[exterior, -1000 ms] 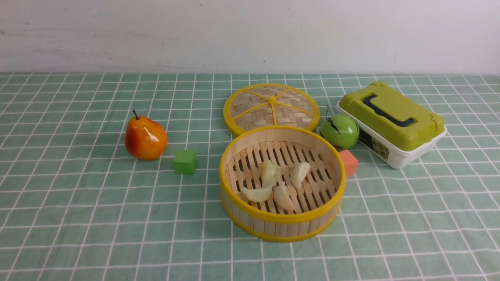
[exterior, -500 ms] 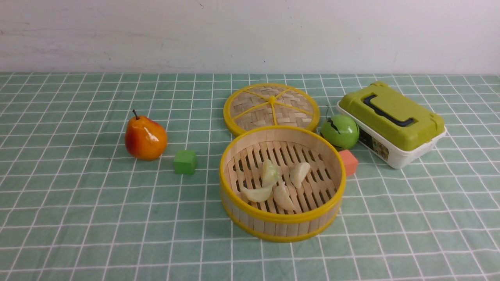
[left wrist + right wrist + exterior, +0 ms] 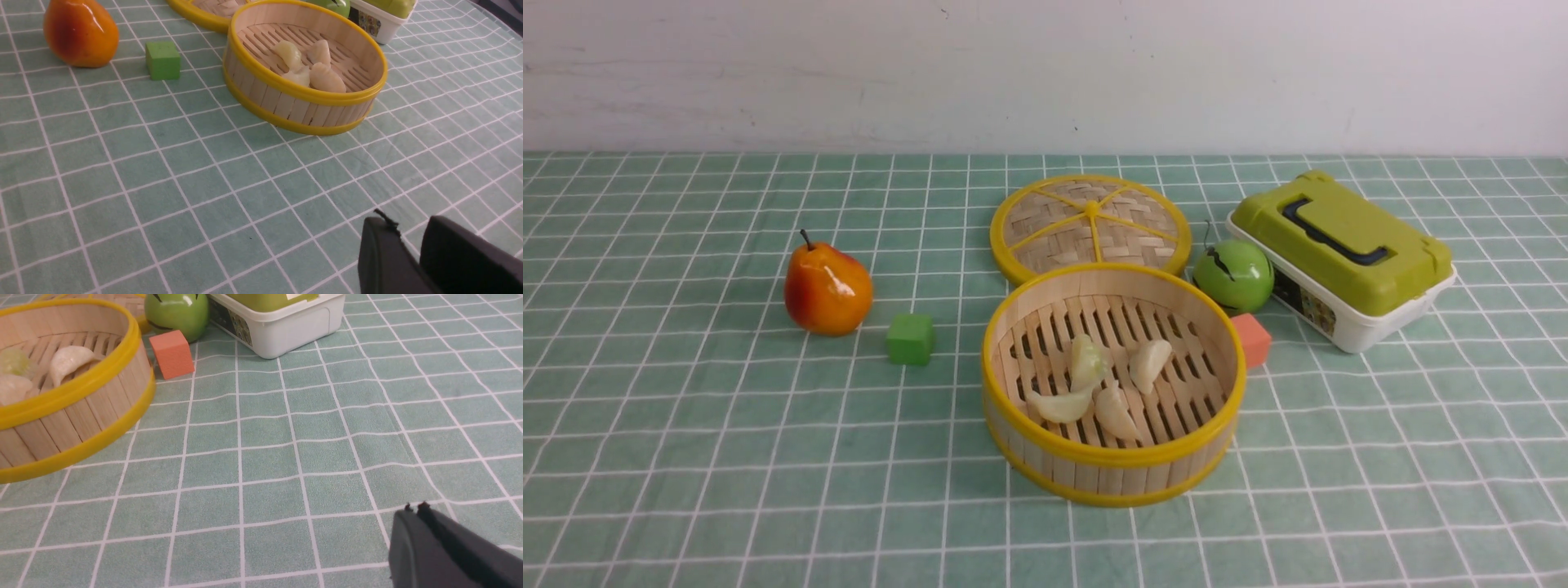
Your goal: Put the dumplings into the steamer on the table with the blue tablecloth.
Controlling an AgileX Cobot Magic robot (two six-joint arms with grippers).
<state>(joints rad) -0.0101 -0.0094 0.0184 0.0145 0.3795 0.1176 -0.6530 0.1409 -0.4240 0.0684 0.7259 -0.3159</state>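
Teal cloth with a grid of thin white lines covers the tabletop (image 3: 727, 457), and a plain pale wall rises behind it. Near the middle stands the steamer (image 3: 1112, 475), a round bamboo basket with yellow rims, and all four dumplings (image 3: 1104, 382) lie inside it on the slats, three bunched together and one just beside them. Its flat woven lid (image 3: 1090, 224) lies on the cloth right behind it, touching or nearly touching the back rim. A green apple (image 3: 1233, 275) sits to the right of the lid, with a small orange block (image 3: 1252, 339) in front of it, close against the steamer's wall. Further right is a white box with a green lid (image 3: 1339, 257). Out to the left stand a pear (image 3: 827, 287) and a green cube (image 3: 910, 338), both apart from the steamer.

Neither arm shows in the front view. The left gripper (image 3: 410, 245) hangs over bare cloth, its jaws slightly parted and empty. The right gripper (image 3: 414, 514) has its jaws closed on nothing.
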